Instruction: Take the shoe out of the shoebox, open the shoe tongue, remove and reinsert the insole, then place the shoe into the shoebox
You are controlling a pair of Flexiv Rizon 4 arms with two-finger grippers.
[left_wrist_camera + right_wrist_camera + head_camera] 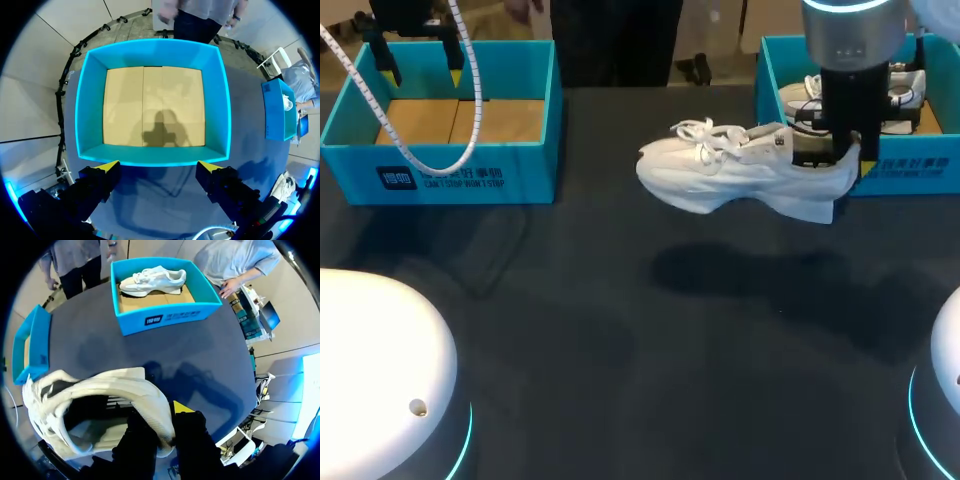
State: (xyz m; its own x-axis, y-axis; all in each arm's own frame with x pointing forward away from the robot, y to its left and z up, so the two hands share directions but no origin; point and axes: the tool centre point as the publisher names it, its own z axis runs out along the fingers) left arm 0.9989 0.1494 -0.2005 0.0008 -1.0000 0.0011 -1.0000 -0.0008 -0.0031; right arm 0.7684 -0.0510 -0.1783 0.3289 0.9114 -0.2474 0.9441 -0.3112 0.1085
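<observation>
A white lace-up shoe (745,170) hangs in the air over the dark table, toe pointing left, with its shadow below. My right gripper (842,152) is shut on its heel collar. In the right wrist view the collar (150,410) sits pinched between the black fingers, one inside the shoe and one outside, beside a yellow tip. Behind the gripper stands the right blue shoebox (910,165), which holds a second white shoe (152,280). My left gripper (159,167) hovers open above the empty left blue shoebox (152,100), nothing between its fingers.
The left shoebox (440,140) sits at the table's far left with a bare cardboard floor. A white cable (380,110) loops from my left arm across its front. Dark tabletop (620,350) stretches between the two boxes and toward the near edge.
</observation>
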